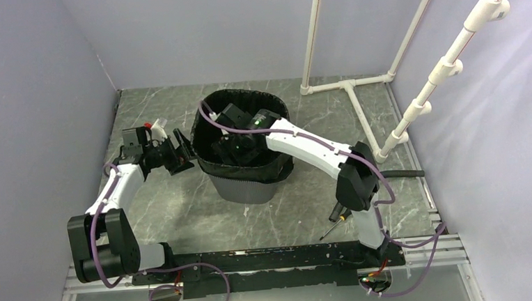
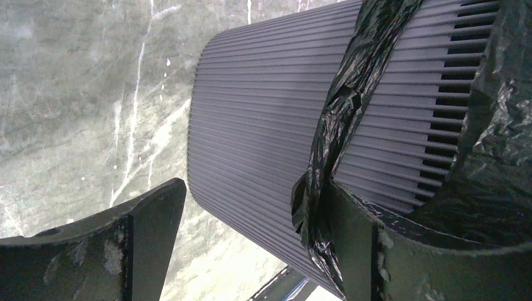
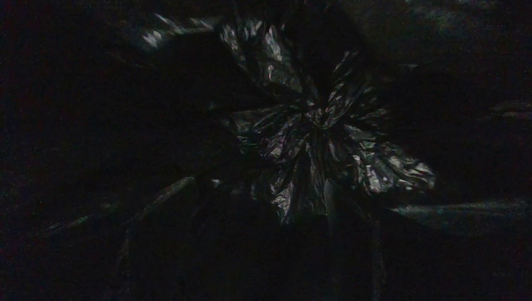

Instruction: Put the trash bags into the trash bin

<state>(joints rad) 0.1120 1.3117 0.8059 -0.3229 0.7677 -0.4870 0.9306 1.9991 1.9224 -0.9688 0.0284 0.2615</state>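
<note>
In the overhead view, the fingers of the right gripper (image 1: pixel 238 146) are hidden inside the dark grey ribbed plastic wastebasket (image 1: pixel 248 183). From its wrist, only folds of wrinkled glossy black plastic bag (image 3: pixel 313 144) are made out; the rest is lost in darkness. The small thin object (image 1: pixel 331 228) by the right arm's base is a screwdriver.

My overhead feed shows a tabletop (image 1: pixel 183 211) in dark grey marble pattern with thin white veins, which the left wrist feed shows closer up. Plain pale lavender walls close it in: a left wall (image 1: pixel 30 102), a back wall (image 1: pixel 207 28) and a right wall (image 1: pixel 500 143). A white pipe frame (image 1: pixel 346 85) stands at the back right, its T-shaped foot flat on the surface. A slanted white pipe (image 1: pixel 446 66) with fittings crosses in front of the right wall. Aluminium rails (image 1: pixel 429 242) run along the near and right edges. The light is soft and even, but my right wrist feed is almost black.
</note>
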